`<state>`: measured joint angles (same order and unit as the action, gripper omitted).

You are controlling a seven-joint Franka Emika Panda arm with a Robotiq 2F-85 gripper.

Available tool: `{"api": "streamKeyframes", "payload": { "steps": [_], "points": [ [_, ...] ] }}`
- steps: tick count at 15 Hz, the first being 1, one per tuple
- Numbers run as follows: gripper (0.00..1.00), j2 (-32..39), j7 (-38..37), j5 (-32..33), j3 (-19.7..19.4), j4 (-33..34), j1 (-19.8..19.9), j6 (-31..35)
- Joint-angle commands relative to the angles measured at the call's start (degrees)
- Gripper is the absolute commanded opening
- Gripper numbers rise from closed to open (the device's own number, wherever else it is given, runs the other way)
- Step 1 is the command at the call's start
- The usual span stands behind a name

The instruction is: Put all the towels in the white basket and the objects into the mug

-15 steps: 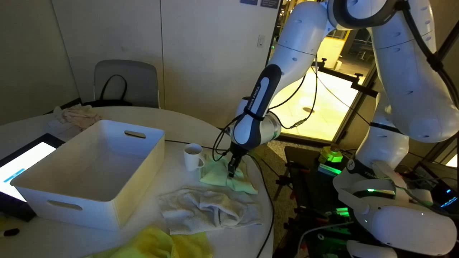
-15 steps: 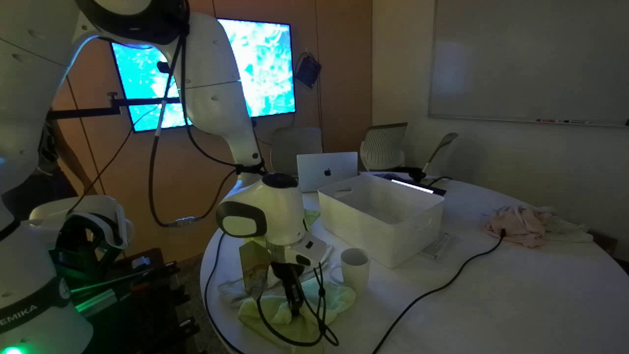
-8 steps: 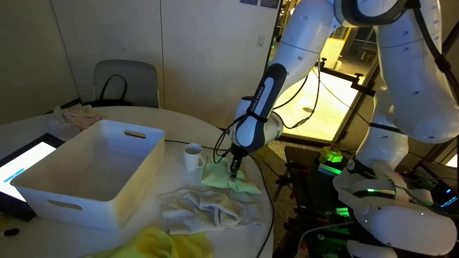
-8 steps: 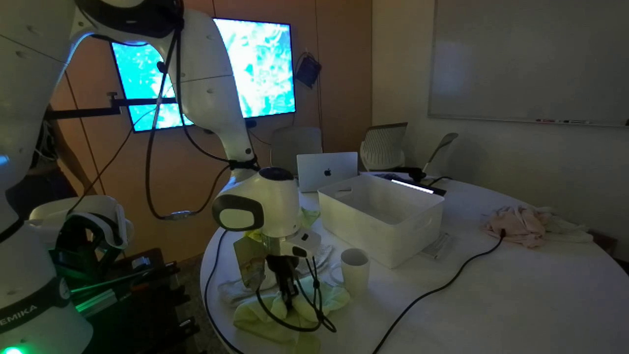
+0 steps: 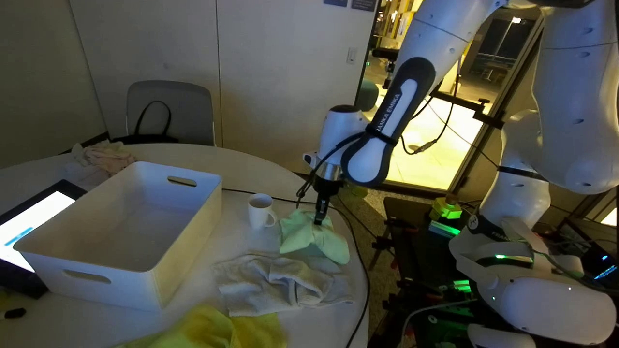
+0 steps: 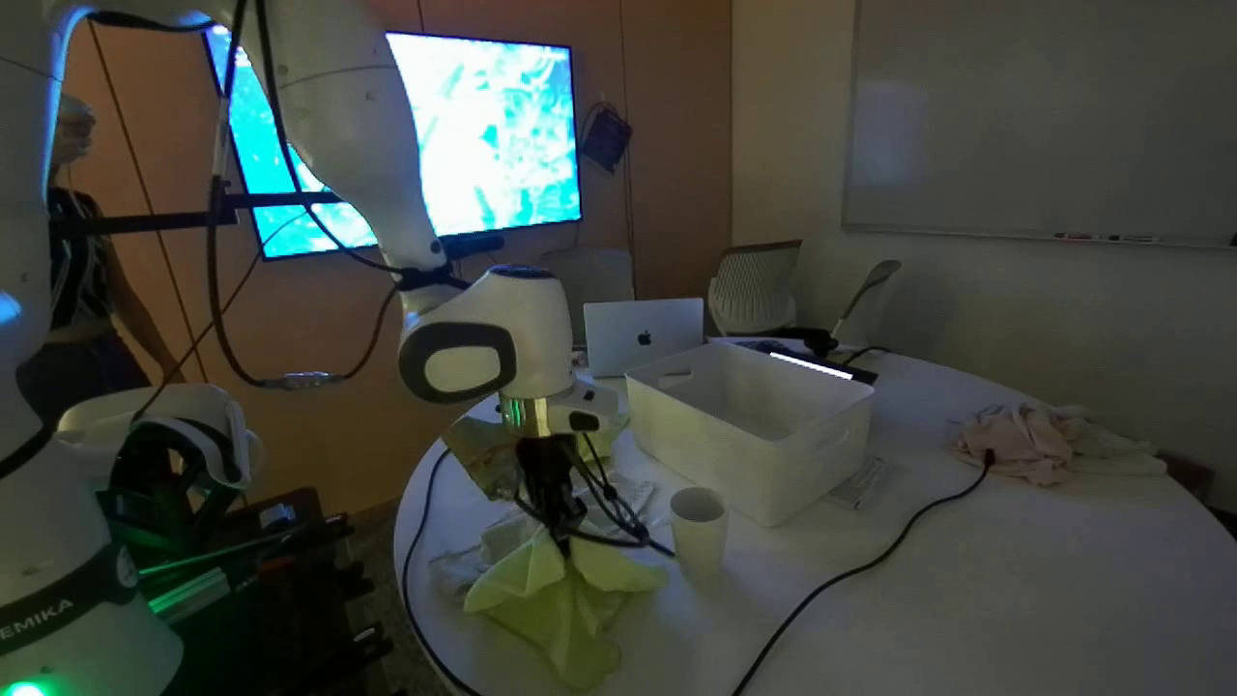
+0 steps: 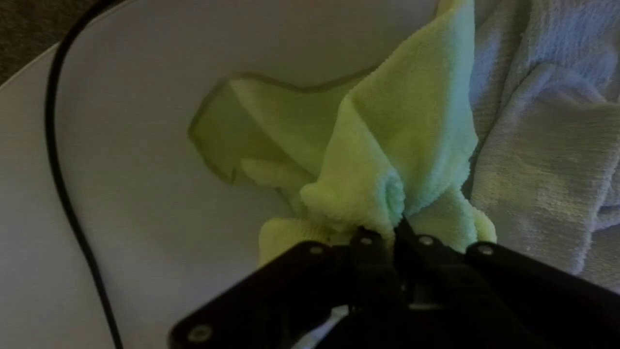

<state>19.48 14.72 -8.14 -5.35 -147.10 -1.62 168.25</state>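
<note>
The black, two-fingered pincer point(image 7: 389, 237) pinches the pale green plush towel point(image 5: 314, 244), whose cloth bunches into deep folds at the grip and droops in loose corners over the white round-edged table point(image 5: 242, 169). Beside it lies the rumpled off-white textured towel point(image 5: 285, 285), then the crumpled bright yellow towel point(image 5: 213, 333). The small white handled mug point(image 5: 260, 216) stands upright near the large white rectangular plastic basket point(image 5: 191, 244).
</note>
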Motion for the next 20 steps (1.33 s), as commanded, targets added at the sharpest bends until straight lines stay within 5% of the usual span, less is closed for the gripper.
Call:
{"api": "streamKeyframes", "payload": {
  "steps": [1, 8, 20],
  "points": [
    [0.03, -11.62, -8.17, 11.83, -3.58, -2.82, -3.82, -7.51],
    [0.03, -23.91, -15.95, 20.81, 3.51, 0.28, -2.55, -21.7],
    [0.05, -27.91, -17.25, 18.53, 10.84, 5.2, -3.2, -24.75]
  ]
}}
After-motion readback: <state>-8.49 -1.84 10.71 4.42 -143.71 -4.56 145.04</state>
